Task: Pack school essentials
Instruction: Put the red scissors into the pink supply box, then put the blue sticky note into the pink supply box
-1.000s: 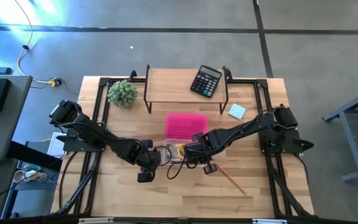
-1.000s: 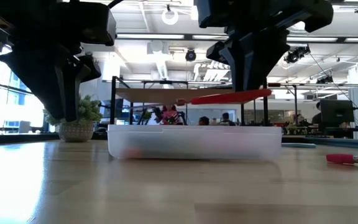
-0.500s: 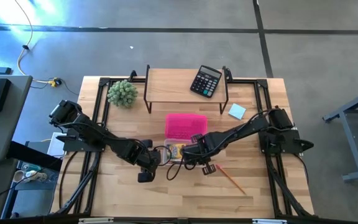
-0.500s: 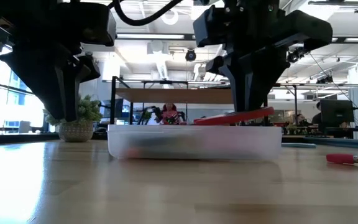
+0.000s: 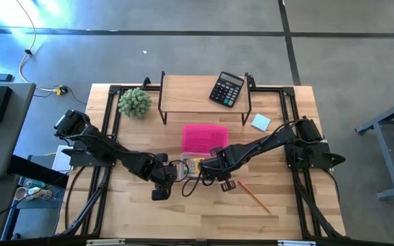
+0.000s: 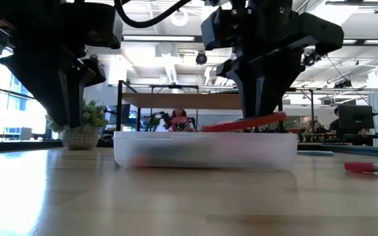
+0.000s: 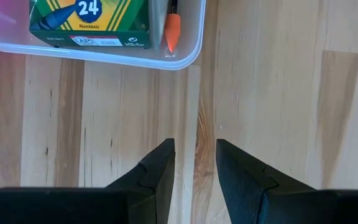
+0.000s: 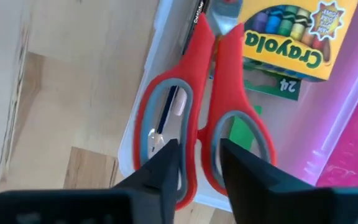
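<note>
**Scissors on the bin's rim**

Mid-table I see the clear bin (image 5: 191, 168) against its pink lid (image 5: 204, 138), bare wood in front. My right gripper (image 8: 196, 163), jaws slightly apart, straddles the red-handled scissors (image 8: 205, 115), whose handles overhang the rim. The left gripper (image 7: 194, 163), slightly apart and empty, waits beside the bin. The crayon box (image 7: 91, 22) lies inside.

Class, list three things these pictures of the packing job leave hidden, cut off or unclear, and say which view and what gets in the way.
1. Scissors' blades: right wrist view, cut off by the picture's top edge.
2. Box contents: low view, blurred by its frosted wall.
3. Right tool's hold on the scissors: right wrist view, fingers stand over both handle loops, contact unclear.
4. Pencil: low view, cut off by the picture's right edge.
</note>
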